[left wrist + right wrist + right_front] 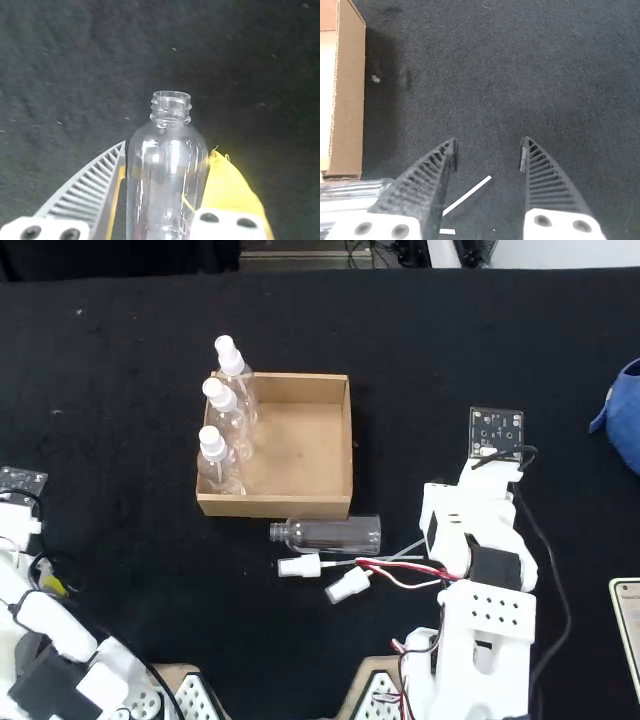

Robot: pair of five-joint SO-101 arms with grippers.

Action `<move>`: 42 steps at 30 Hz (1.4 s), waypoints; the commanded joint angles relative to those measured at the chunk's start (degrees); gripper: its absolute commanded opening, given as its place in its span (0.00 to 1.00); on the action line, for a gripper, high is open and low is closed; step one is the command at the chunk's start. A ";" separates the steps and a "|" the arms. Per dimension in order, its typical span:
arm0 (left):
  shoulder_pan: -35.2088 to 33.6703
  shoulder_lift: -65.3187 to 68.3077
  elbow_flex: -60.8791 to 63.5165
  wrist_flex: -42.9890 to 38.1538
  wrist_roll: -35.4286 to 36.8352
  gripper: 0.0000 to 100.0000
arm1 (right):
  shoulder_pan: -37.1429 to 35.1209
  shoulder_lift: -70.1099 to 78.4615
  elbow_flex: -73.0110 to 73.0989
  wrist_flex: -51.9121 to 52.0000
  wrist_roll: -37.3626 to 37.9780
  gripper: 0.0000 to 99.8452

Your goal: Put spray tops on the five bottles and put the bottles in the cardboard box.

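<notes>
Bottle (167, 175) with a bare neck is clamped in my left claw (169, 150). My right claw (489, 141) hangs with fingers apart over the black table (120, 340), near the cardboard box (275, 505). Three capped bottles (228, 420) stand in the box. In front of it lie a loose bottle (325, 534) and two spray tops (300, 566).

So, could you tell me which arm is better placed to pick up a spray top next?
Right: the right gripper is open and empty near the loose spray tops, while the left gripper is shut on an uncapped bottle.
</notes>
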 commanded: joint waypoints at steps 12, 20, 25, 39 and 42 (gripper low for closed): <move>9.54 -0.88 -7.34 10.64 6.59 0.08 | 0.97 -1.27 -2.68 -2.02 -0.53 0.18; 7.34 -0.35 -8.22 10.46 6.51 0.18 | 0.88 -1.36 -2.15 -2.64 -0.53 0.18; 7.25 -0.35 -4.88 7.74 3.43 0.18 | 0.88 -1.45 -2.15 -2.64 -0.53 0.18; 8.04 -0.88 -4.09 13.27 3.87 0.07 | -1.05 -1.54 -2.86 -2.20 -0.18 0.18; 8.40 -0.97 -4.53 13.98 6.33 0.03 | -0.97 -1.54 -5.41 -0.35 0.00 0.18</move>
